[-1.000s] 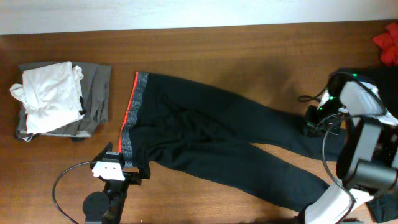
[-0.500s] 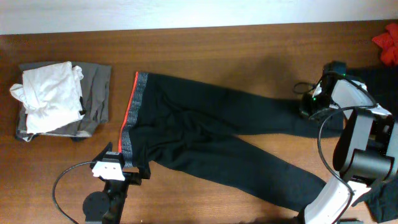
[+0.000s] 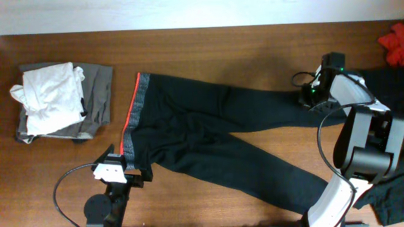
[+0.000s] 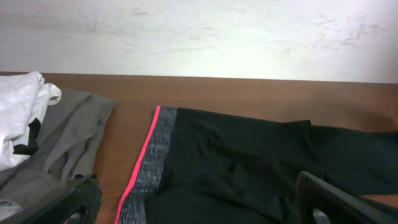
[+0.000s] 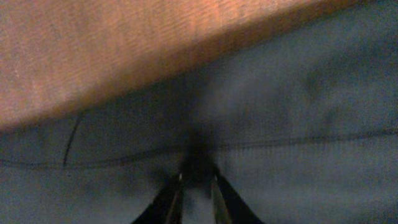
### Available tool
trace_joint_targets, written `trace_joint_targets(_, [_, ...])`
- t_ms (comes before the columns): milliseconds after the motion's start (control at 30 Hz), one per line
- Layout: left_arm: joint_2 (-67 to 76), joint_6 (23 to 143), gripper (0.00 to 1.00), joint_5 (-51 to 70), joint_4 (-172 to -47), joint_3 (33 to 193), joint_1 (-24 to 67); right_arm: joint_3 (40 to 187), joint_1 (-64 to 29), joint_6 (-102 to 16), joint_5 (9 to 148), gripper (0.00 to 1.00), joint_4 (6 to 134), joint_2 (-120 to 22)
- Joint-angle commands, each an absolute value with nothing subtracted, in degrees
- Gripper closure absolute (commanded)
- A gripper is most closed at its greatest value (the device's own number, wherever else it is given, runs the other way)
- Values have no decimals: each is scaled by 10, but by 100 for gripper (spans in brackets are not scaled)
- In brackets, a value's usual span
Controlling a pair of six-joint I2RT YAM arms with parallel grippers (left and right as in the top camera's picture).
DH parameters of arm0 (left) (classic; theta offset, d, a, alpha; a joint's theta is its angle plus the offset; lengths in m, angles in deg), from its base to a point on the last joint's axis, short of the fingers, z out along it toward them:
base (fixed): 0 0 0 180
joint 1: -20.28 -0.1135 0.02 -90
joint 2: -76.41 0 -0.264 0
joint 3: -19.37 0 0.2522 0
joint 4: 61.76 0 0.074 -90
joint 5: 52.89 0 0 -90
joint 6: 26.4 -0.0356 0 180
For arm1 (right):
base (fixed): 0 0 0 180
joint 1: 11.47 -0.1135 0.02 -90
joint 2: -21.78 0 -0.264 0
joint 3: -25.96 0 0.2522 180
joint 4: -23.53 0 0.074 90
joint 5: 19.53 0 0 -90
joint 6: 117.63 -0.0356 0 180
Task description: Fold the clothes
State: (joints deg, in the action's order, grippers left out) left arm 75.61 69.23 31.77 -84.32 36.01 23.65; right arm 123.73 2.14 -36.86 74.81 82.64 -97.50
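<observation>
Black leggings [image 3: 214, 135] with a grey and pink waistband [image 3: 130, 120] lie spread across the table, waistband at the left, two legs running right. My right gripper [image 3: 308, 96] is opening to release the end of the upper leg; in the right wrist view its fingers [image 5: 196, 180] are at a fold of the dark fabric [image 5: 280, 124]. My left gripper [image 3: 129, 165] is open and empty, raised beside the waistband's near end. In the left wrist view its fingers [image 4: 199, 205] frame the waistband [image 4: 155, 162] and the leggings [image 4: 261, 162].
A pile of folded clothes, white [image 3: 50, 94] on grey [image 3: 98, 94], sits at the far left and shows in the left wrist view [image 4: 37, 137]. A red garment [image 3: 394, 44] and dark cloth [image 3: 385, 79] lie at the right edge. A black cable [image 3: 63, 183] loops at the front left.
My right gripper has moved up and to the left, dragging the upper leg's end with it and straightening that leg. The left arm has not moved.
</observation>
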Motion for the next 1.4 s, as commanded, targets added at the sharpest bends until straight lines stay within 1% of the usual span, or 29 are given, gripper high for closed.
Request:
trace_joint_targets(0, [760,685,1,322,-842,356,239,1327,21,-369,745,74,893,-948])
trace_joint_targets(33, [760,685,1,322,-842,356,239,1353,21,-372,745,71,924,-940])
trace_joint_targets(100, [760,685,1,323,-842,356,239,1414,23,-373,745,68,997,-922])
trace_joint_targets(167, [760,676,1,348,-842,356,239,1461,26,-373,745,65,1050,-913])
trace_joint_targets(233, [760,673,1,371,-844,356,239,1504,30,-373,745,62,1097,-909])
trace_joint_targets(333, [760,673,1,354,-843,356,239,1553,34,-373,745,58,1152,-904])
trace_joint_targets(367, [760,672,1,354,-843,356,239,1564,36,-373,745,55,1165,-904])
trace_joint_targets(400, [760,673,1,352,-835,356,239,1571,37,-373,745,49,1176,-904])
trace_joint_targets(433, [760,673,1,343,-818,356,239,1575,37,-373,745,40,1181,-904])
trace_joint_targets(467, [760,672,1,315,-792,357,239,1576,39,-373,745,19,1184,-904])
trace_joint_targets(500, [760,672,1,289,-777,359,239,1575,40,-373,745,1,1185,-904])
trace_joint_targets(600, [754,672,1,258,-801,399,239,1575,40,-373,745,1,1186,-905])
trace_joint_targets(733, [701,669,1,301,-933,519,239,1575,40,-373,745,2,1185,-905])
trace_joint_targets(833, [614,639,1,305,-1034,642,239,1575,40,-373,745,1,1185,-905])
trace_joint_targets(1033, [378,605,1,305,-1285,901,239,1575,39,-373,745,1,1185,-905])
trace_joint_targets(1133, [275,605,1,292,-1384,996,239,1575,40,-373,745,1,1185,-905])
trace_joint_targets(1200, [222,605,1,284,-1428,1041,239,1575,40,-373,745,1,1185,-906])
trace_joint_targets(1233, [199,605,3,283,-1442,1056,239,1575,40,-373,745,1,1185,-906])
trace_joint_targets(1267, [182,605,28,283,-1449,1062,239,1575,39,-373,745,1,1185,-906])
trace_joint_targets(1300, [165,613,49,284,-1453,1063,239,1575,39,-373,745,1,1185,-905])
trace_joint_targets(1333, [151,636,58,289,-1461,1061,239,1575,39,-373,745,1,1185,-906])
trace_joint_targets(1367, [133,679,59,299,-1471,1056,239,1575,39,-373,745,1,1185,-906])
